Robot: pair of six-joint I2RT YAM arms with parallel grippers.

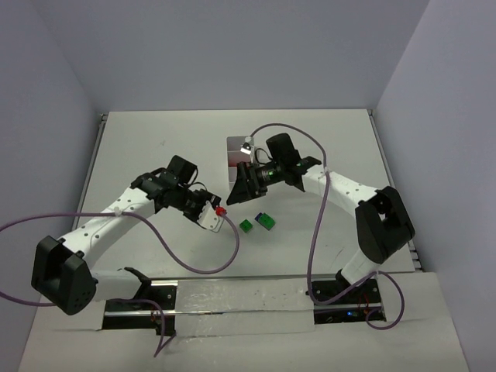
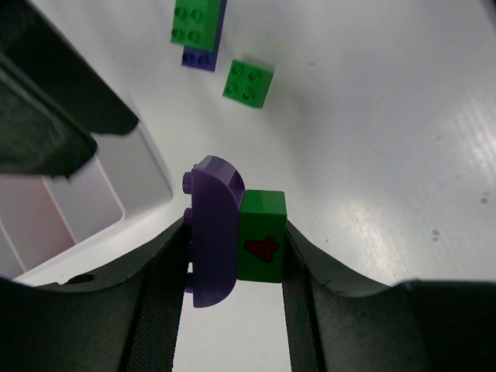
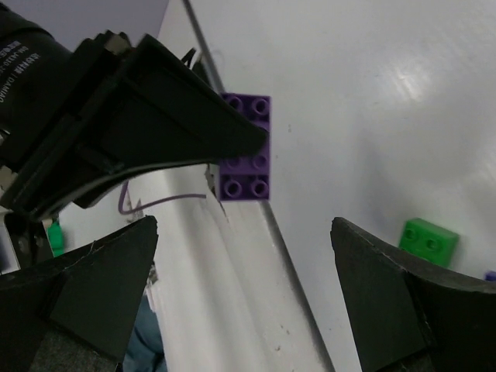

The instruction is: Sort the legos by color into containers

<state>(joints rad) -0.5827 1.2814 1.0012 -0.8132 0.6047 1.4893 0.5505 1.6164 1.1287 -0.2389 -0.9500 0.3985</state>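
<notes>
— What is the left gripper (image 2: 236, 226) doing?
— It's clamped on a purple brick (image 2: 213, 232) and a red-marked green brick (image 2: 262, 240), side by side, just off the white tray (image 2: 147, 174)'s corner. I can't tell if they're clicked together.
— And the right gripper (image 3: 244, 232)?
— Its jaws are spread wide and hold nothing, by the tray.
— Any other legos?
— A small green square (image 2: 248, 81) lies near the tray. Beside it, a green piece (image 2: 195, 23) sits on a dark blue brick (image 2: 203, 58).
</notes>
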